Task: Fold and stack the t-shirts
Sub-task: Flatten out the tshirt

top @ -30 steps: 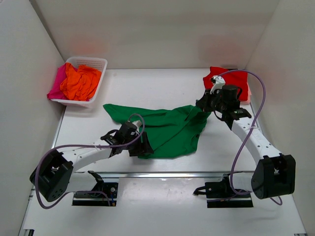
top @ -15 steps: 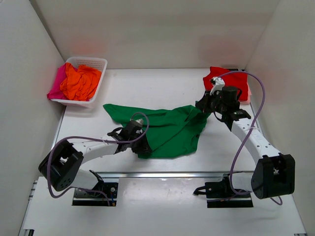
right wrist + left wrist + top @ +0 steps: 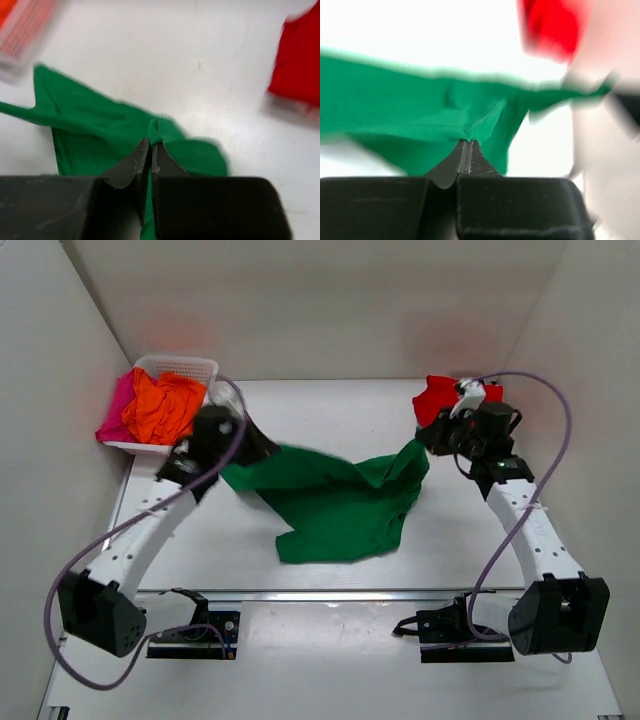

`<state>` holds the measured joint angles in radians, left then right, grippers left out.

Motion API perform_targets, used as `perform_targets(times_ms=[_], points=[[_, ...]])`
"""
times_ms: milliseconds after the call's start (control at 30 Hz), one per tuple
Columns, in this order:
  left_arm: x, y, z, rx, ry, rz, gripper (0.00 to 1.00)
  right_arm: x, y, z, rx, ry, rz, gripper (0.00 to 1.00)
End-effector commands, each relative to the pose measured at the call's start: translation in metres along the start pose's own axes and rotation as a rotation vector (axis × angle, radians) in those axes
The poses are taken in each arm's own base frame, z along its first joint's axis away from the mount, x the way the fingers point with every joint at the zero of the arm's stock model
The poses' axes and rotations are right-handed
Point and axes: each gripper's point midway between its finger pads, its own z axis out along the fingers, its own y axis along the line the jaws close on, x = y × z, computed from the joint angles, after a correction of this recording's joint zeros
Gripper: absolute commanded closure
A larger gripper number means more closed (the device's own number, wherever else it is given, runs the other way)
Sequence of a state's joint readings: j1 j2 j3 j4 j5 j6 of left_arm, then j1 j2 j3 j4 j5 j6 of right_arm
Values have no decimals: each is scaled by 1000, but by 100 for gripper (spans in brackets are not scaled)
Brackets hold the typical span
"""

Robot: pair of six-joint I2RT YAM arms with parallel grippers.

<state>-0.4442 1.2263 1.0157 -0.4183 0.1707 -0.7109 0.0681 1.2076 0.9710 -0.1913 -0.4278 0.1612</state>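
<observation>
A bright green t-shirt (image 3: 335, 505) hangs stretched between my two grippers above the table's middle, its lower part drooping onto the surface. My left gripper (image 3: 262, 448) is shut on the shirt's left end; the wrist view shows the cloth (image 3: 420, 115) pinched at the tips of the left gripper (image 3: 468, 141). My right gripper (image 3: 425, 443) is shut on the right end, with a fold of green t-shirt (image 3: 115, 135) poking out of the right gripper (image 3: 151, 142). A red t-shirt (image 3: 440, 395) lies at the back right, behind the right arm. Orange (image 3: 162, 405) and pink (image 3: 118, 405) t-shirts fill the basket.
A white lattice basket (image 3: 190, 368) stands at the back left corner against the wall. White walls close in the table on the left, back and right. The arm bases sit at the near edge.
My left gripper shut on the green t-shirt near the front edge, then swung up and back toward the basket, pulling the cloth taut. The right gripper lifted slightly toward the back right.
</observation>
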Motion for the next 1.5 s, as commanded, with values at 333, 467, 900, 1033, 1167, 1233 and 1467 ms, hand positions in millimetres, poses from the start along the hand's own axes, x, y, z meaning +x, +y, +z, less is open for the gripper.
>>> perform_targets(times_ms=[333,467,900,1033,1167,1233,1467], points=[[-161,-85,-216,166,-650,98,100,-224,79,-204,-12,-623,-262,100],[-155,-90,-257,182,-729,89,100,-243,111,-252,35,-720,-351,100],[-136,-88,-303,160,-781,63,100,-256,152,-319,72,-846,-433,100],[-126,-59,-254,92,-715,49,100,-242,123,-268,41,-735,-379,100],[-131,-19,-196,-22,-669,42,100,-226,87,-206,-10,-613,-323,100],[-138,3,-167,-88,-644,41,100,-224,78,-169,-38,-562,-316,99],[-186,55,-90,-206,-639,49,100,-227,35,-34,16,-443,-358,100]])
